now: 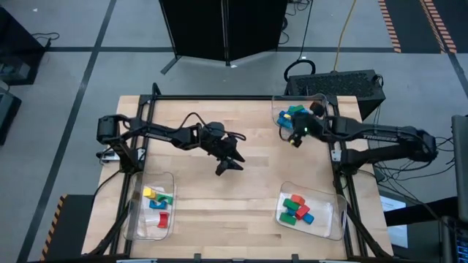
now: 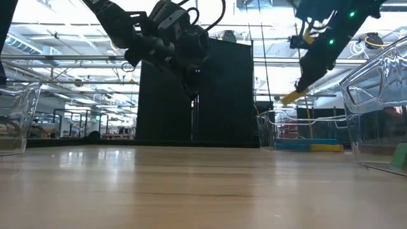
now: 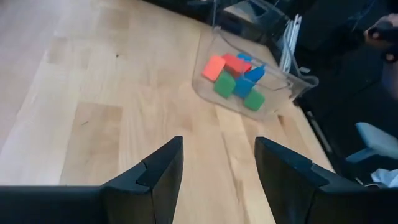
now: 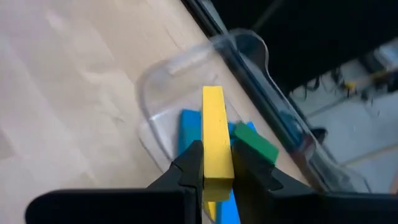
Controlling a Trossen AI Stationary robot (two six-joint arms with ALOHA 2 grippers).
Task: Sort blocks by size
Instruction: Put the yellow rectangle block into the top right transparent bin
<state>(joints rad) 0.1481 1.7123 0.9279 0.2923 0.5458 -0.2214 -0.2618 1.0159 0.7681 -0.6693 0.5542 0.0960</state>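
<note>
Blocks: right gripper [image 4: 217, 163] fingers clamp long yellow block [image 4: 215, 134] across narrow sides; looks light, rigid, slick; you grip mid-length; left gripper [image 3: 217, 171] fingers open, empty.

Three clear trays [image 1: 170, 179] sit on a wooden table [image 1: 234, 197].

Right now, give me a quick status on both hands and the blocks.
Right hand shut on long yellow block, over clear plastic tray at far right. Left hand open, empty, mid-table. Nothing in the way.
</note>
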